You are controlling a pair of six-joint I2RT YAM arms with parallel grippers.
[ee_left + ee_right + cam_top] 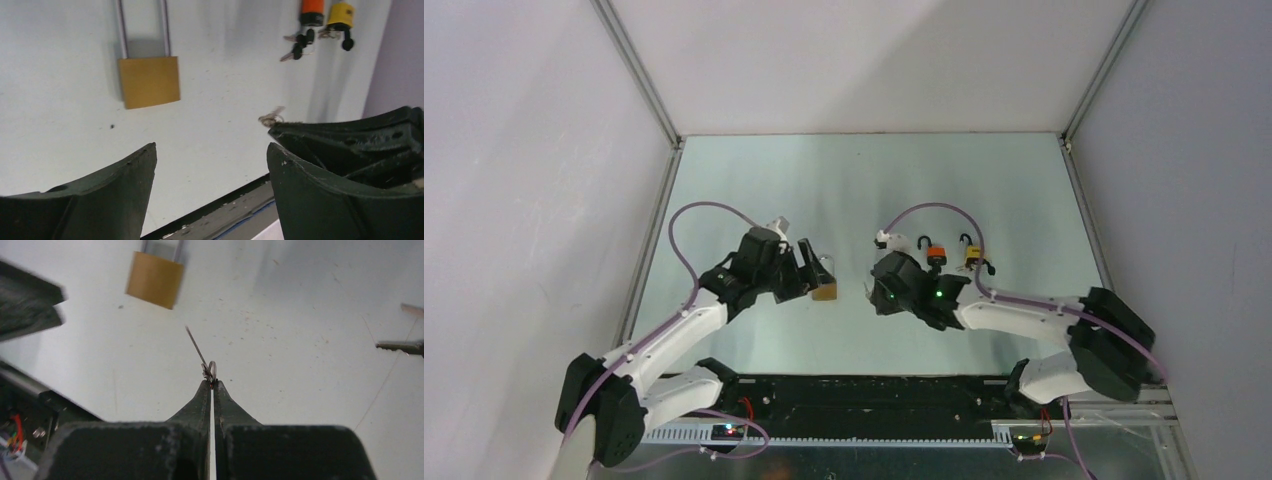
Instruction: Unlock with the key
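Note:
A brass padlock (149, 81) with a long steel shackle lies flat on the table; it also shows in the top view (825, 291) and the right wrist view (155, 279). My left gripper (210, 150) is open and empty, its jaws wide apart just short of the padlock, and it sits right beside the padlock in the top view (808, 268). My right gripper (212, 384) is shut on a small key (196, 346) by its ring, the blade pointing towards the padlock. The key (272, 117) hangs a short way right of the lock. The right gripper shows in the top view (872, 291) too.
An orange padlock (937, 254) and a yellow padlock (972, 258) with black-headed keys (300, 46) lie behind the right gripper. More keys (402, 346) lie at the right. The black front rail (874, 392) runs along the near edge. Walls enclose the table.

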